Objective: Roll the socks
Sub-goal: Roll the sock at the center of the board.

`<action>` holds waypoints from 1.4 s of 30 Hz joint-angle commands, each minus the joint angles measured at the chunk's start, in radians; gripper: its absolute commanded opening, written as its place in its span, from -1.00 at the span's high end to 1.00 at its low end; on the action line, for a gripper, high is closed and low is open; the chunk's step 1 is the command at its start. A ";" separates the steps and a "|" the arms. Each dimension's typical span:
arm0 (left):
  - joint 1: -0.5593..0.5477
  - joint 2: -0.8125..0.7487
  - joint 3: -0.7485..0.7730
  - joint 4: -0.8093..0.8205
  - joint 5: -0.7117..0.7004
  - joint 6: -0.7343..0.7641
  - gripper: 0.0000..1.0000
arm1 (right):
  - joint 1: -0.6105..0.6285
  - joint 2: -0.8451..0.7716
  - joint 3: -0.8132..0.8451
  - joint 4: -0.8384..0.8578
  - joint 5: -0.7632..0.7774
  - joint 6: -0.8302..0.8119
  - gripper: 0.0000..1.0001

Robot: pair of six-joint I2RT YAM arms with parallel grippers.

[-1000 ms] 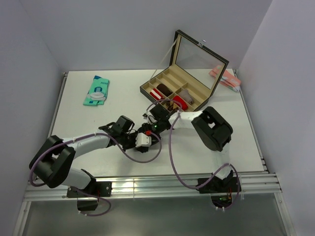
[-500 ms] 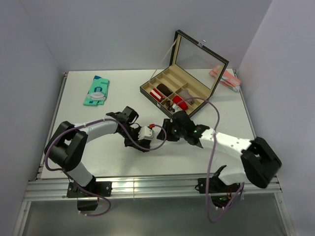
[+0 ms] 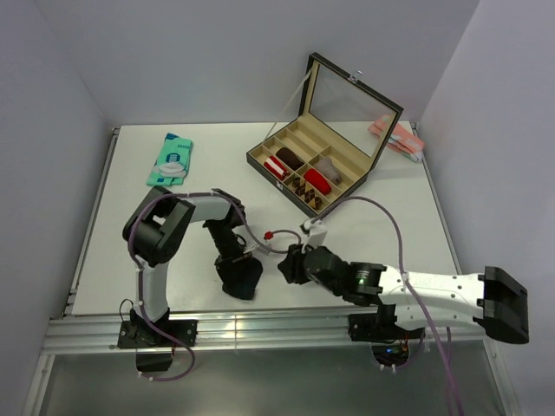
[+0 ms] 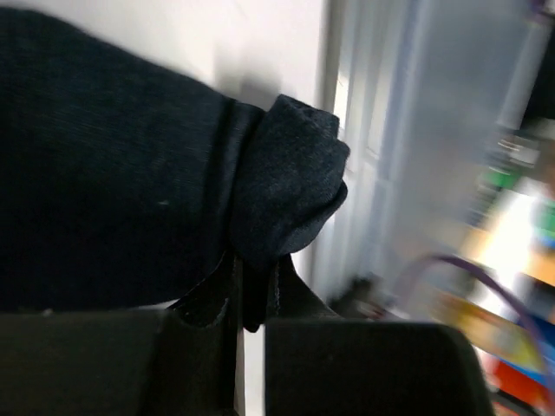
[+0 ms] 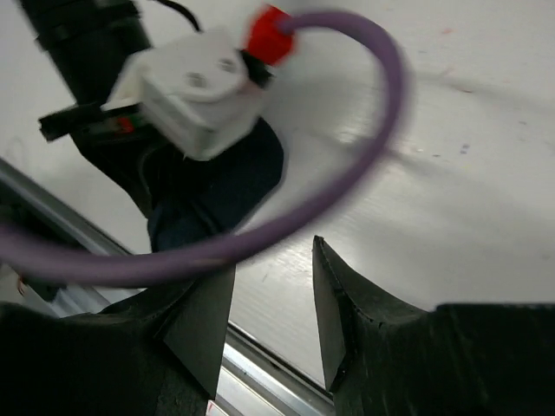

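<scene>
One navy sock (image 3: 240, 276) pinched tight in left gripper (image 4: 254, 279); right gripper (image 5: 273, 290) half-open, empty

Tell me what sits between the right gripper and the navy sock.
A purple cable crosses between the right gripper and the navy sock; otherwise bare table. The right wrist view shows it.

Navy blue sock (image 4: 130, 173), purple cable (image 5: 87, 260), white table (image 3: 217, 165).

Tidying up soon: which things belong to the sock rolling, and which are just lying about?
Job: navy sock, left gripper pinching it, dark brown roll, red roll, striped roll, box.
Lying about: teal packet, pink item.
</scene>
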 commanded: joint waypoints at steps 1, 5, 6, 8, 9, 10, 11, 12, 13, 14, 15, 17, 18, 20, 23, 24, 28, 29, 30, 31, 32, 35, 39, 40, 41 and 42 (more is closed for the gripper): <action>-0.004 0.125 -0.024 -0.079 -0.204 0.032 0.97 | 0.098 0.097 0.072 0.044 0.149 -0.087 0.03; -0.004 0.161 0.004 -0.090 -0.213 0.001 0.92 | 0.212 0.276 0.191 0.046 0.160 -0.169 0.03; -0.004 0.164 0.005 -0.088 -0.213 -0.003 0.92 | 0.230 0.319 0.219 0.044 0.166 -0.183 0.02; -0.003 0.161 0.005 -0.072 -0.216 -0.020 0.92 | 0.282 0.428 0.294 0.042 0.175 -0.206 0.00; -0.004 0.159 0.008 -0.067 -0.216 -0.025 0.92 | 0.293 0.459 0.317 0.035 0.180 -0.206 -0.02; -0.003 0.158 0.009 -0.062 -0.216 -0.029 0.92 | 0.301 0.488 0.340 0.032 0.171 -0.207 -0.02; -0.003 0.156 0.007 -0.058 -0.216 -0.040 0.92 | 0.304 0.535 0.375 0.032 0.167 -0.215 -0.02; -0.004 0.153 0.007 -0.047 -0.215 -0.045 0.92 | 0.318 0.551 0.391 0.041 0.160 -0.219 -0.02; -0.003 0.155 0.005 -0.042 -0.215 -0.049 0.92 | 0.324 0.565 0.402 0.047 0.132 -0.224 -0.02; -0.003 0.153 0.005 -0.038 -0.213 -0.057 0.93 | 0.330 0.582 0.417 0.046 0.121 -0.235 -0.02; -0.003 0.153 0.005 -0.026 -0.213 -0.061 0.93 | 0.341 0.593 0.423 0.076 0.111 -0.239 -0.03; -0.003 0.150 0.007 -0.022 -0.213 -0.066 0.93 | 0.347 0.609 0.448 0.073 0.085 -0.252 -0.03; -0.003 0.149 0.010 -0.022 -0.213 -0.071 0.93 | 0.349 0.631 0.454 0.072 0.077 -0.255 -0.04; -0.003 0.149 0.016 -0.019 -0.212 -0.077 0.93 | 0.356 0.649 0.469 0.073 0.056 -0.270 -0.06; -0.003 0.155 0.024 -0.019 -0.207 -0.081 0.92 | 0.361 0.678 0.486 0.081 0.035 -0.287 -0.11; -0.003 0.156 0.027 -0.019 -0.204 -0.081 0.92 | 0.362 0.686 0.488 0.085 0.034 -0.288 -0.13; -0.003 0.167 0.030 -0.025 -0.201 -0.080 0.91 | 0.364 0.718 0.489 0.098 0.011 -0.301 -0.15; -0.003 0.167 0.028 -0.021 -0.201 -0.081 0.91 | 0.364 0.721 0.488 0.101 0.006 -0.301 -0.15; -0.003 0.164 0.028 -0.019 -0.201 -0.081 0.90 | 0.363 0.728 0.488 0.102 0.005 -0.301 -0.15; -0.003 0.164 0.028 -0.019 -0.201 -0.080 0.90 | 0.362 0.732 0.494 0.099 0.003 -0.304 -0.15; -0.001 0.164 0.030 -0.021 -0.198 -0.077 0.90 | 0.362 0.749 0.498 0.096 0.002 -0.307 -0.15; -0.001 0.166 0.038 -0.032 -0.186 -0.071 0.88 | 0.362 0.778 0.506 0.105 -0.004 -0.313 -0.16; -0.001 0.167 0.039 -0.028 -0.186 -0.072 0.88 | 0.364 0.812 0.523 0.116 -0.006 -0.315 -0.16; -0.001 0.167 0.041 -0.028 -0.184 -0.071 0.88 | 0.363 0.815 0.521 0.122 -0.009 -0.315 -0.16; -0.001 0.170 0.041 -0.028 -0.183 -0.072 0.87 | 0.362 0.820 0.521 0.125 -0.003 -0.310 -0.16; -0.001 0.170 0.041 -0.028 -0.180 -0.072 0.86 | 0.362 0.826 0.520 0.130 0.002 -0.307 -0.13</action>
